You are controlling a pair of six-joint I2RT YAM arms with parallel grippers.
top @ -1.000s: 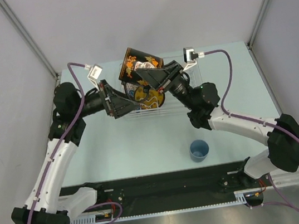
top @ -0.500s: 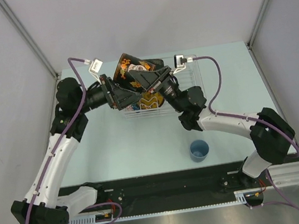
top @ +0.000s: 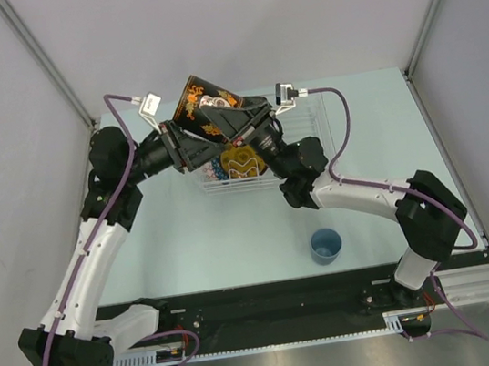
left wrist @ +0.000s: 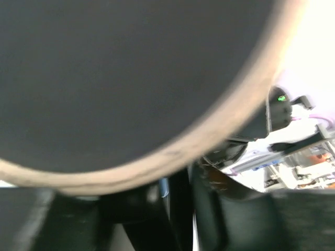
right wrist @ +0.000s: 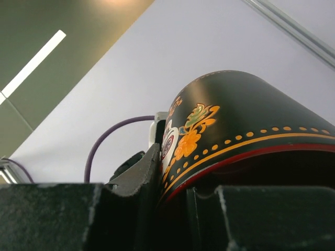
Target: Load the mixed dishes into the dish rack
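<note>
The black round floral container [top: 200,105] hangs tilted above the left end of the dish rack [top: 311,125], held by my right gripper. My right gripper [top: 241,126] is shut on its right edge; in the right wrist view the orange-flowered rim [right wrist: 246,115] sits between the fingers of my right gripper [right wrist: 172,178]. My left gripper [top: 187,144] is closing on the container's lower left edge. The container's dark underside [left wrist: 131,78] fills the left wrist view above my left gripper [left wrist: 180,178]. The yellow dark-rimmed saucer [top: 241,162] stands in the rack. The small light-blue cup [top: 326,245] sits on the table.
A bluish dish [top: 214,171] shows in the rack beside the saucer, partly hidden by the arms. Grey walls close in the table on the left, right and back. The arms' bases sit on the black rail [top: 272,303] at the near edge.
The right arm has carried the container left and slightly up. The left gripper has moved in to the container's left edge and is closing on it.
</note>
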